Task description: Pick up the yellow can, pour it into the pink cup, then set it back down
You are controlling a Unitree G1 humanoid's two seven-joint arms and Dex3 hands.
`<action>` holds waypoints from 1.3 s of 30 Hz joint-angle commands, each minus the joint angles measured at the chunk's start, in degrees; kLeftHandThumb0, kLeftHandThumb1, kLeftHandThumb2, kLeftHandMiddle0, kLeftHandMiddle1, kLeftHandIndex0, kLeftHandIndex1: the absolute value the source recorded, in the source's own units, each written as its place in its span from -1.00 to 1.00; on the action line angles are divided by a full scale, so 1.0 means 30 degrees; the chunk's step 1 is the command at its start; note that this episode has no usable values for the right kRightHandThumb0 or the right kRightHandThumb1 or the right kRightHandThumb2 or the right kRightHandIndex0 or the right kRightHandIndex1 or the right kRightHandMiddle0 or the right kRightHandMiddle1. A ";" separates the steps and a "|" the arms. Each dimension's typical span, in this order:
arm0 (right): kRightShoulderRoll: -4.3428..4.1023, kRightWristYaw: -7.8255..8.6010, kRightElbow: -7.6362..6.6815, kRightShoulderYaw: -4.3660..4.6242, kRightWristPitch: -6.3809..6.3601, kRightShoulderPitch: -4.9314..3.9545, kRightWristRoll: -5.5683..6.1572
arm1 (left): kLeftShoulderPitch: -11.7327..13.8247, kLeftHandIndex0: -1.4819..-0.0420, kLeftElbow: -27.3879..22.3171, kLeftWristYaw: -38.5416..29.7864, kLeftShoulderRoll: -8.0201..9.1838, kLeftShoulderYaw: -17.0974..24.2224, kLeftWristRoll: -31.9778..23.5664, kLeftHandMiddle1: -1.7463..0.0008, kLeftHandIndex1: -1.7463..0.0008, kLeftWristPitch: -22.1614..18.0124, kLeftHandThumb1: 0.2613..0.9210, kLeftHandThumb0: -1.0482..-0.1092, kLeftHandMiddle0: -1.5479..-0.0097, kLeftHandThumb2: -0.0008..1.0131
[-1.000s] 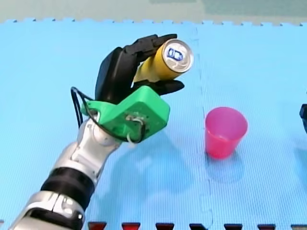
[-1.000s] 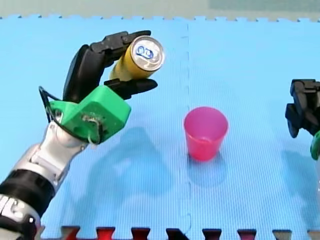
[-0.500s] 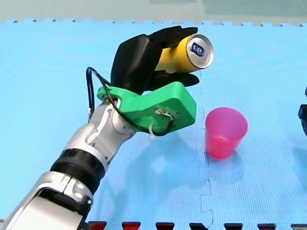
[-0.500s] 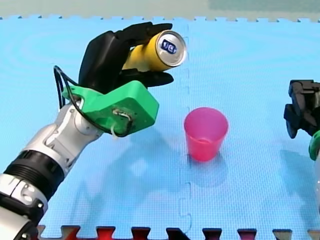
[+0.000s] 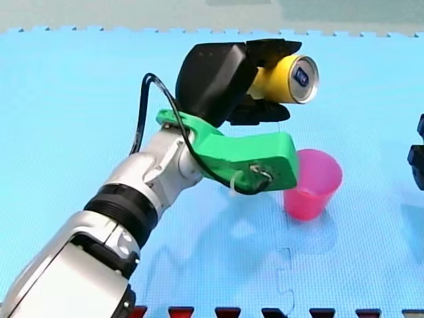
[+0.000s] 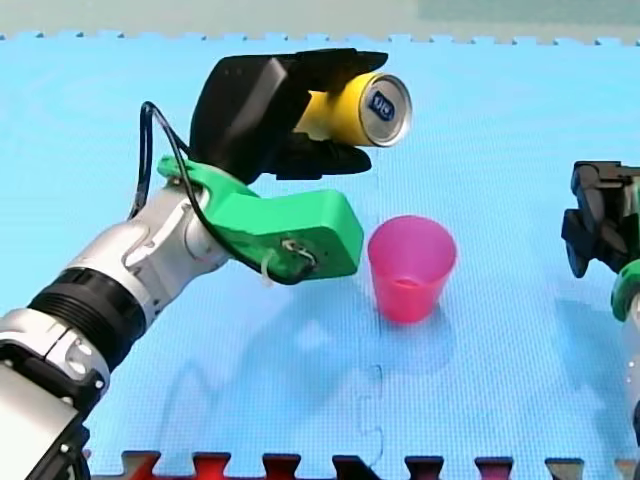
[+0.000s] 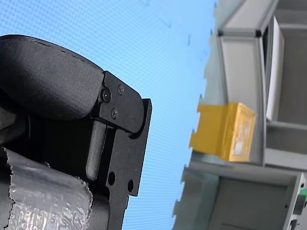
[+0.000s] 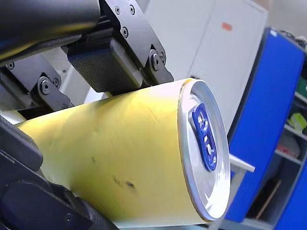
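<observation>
Fingers [image 6: 335,60] of the left hand [image 6: 262,108] are closed around the yellow can [image 6: 352,104], with more fingers over its top side and one pressed under it. A second ago the can sat further left with its lid turned toward the head cameras. Now the arm has swung right, and the can lies nearly on its side in the air with its silver lid facing right. It is up and to the left of the pink cup [image 6: 411,265], which has not moved and stands upright on the blue foam mat [image 6: 500,120]. The green wrist mount [image 6: 290,225] has come across too and is now just beside the cup. In the first head view it covers the cup's left edge.

The second wrist view shows a ribbed finger pad [image 8: 103,64] against the can's yellow wall, and the blue tab on the lid. The can's base is buried in the palm. Whether its mouth is over the cup cannot be told.

The right hand [image 6: 600,215] is at the right edge of the mat, cut off by the frame. Its state cannot be made out.
</observation>
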 commanded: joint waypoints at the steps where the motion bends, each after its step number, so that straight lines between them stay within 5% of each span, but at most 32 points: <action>1: -0.0018 -0.0009 0.0035 -0.0045 0.0003 -0.0024 0.0075 | -0.0353 -0.67 0.0029 0.0380 0.0022 -0.0390 0.0277 0.93 0.99 0.0239 0.66 0.39 -0.89 -0.98; 7: 0.0008 -0.0017 0.0086 -0.0080 0.0001 0.0027 0.0059 | -0.0745 -0.70 0.0197 0.1831 0.0155 -0.1744 0.1868 0.88 0.99 0.1305 0.72 0.41 -0.90 -0.98; 11: 0.0010 0.0012 0.0097 -0.0105 -0.0027 0.0071 0.0068 | -0.0879 -0.71 0.0271 0.2623 0.0311 -0.2510 0.2648 -0.01 1.00 0.1805 0.75 0.40 -0.39 -1.00; 17: 0.0017 0.0149 0.0111 -0.0228 -0.0029 0.0083 0.0180 | -0.0939 -0.76 0.0904 0.4987 0.0301 -0.3568 0.3788 -0.90 0.98 0.2804 0.78 0.47 -0.07 -1.00; 39: 0.0064 -0.0037 0.0132 -0.0180 -0.0233 0.0142 0.0070 | -0.1141 -0.76 0.1779 0.6533 0.0145 -0.4483 0.3917 -1.00 0.99 0.3446 0.87 0.50 -0.06 -0.98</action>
